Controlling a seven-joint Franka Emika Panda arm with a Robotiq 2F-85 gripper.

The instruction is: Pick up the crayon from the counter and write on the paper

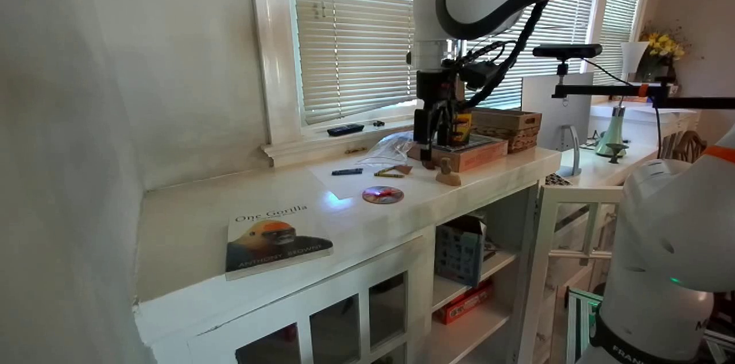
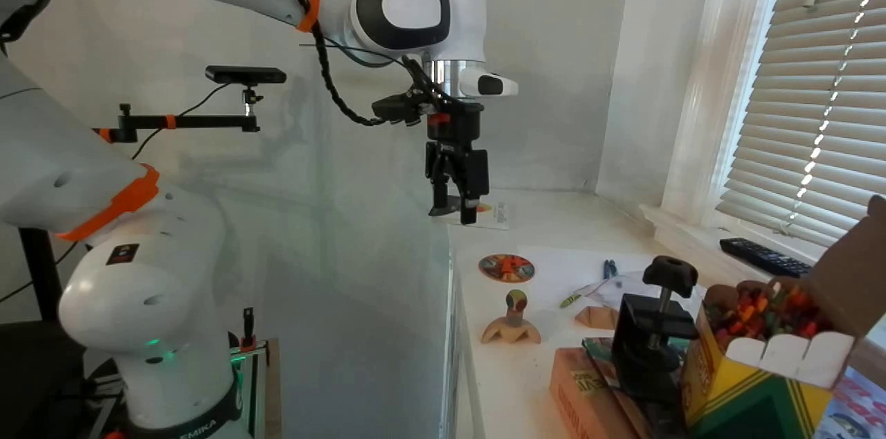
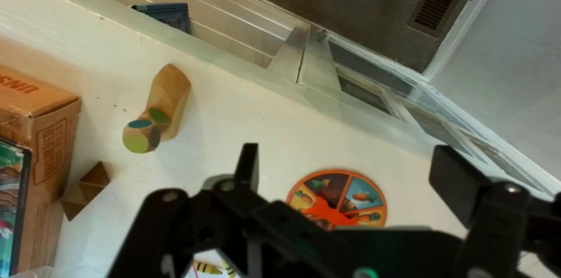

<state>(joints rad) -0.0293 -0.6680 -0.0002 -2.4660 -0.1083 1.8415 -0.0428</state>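
Wrist view gives me the fingers spread well apart, with a round picture disc showing through the gap between them. I use that disc as my landmark. In both exterior views the fingers point down above the white table. On the disc's window side I have two yellow crayons near it, and a pair of blue crayons also near, resting on white paper. Which single crayon the task means, I can't tell. A clear plastic bag lies on that same side, farther from the disc. In an exterior view I see a wooden figure with a spotted knob standing near the disc, while a book lies on the opposite side, well apart from it. Past the figure and farther from the disc sit a cardboard box with a black clamp over it, and a yellow-and-green crayon box, its flap up, with many crayons inside.
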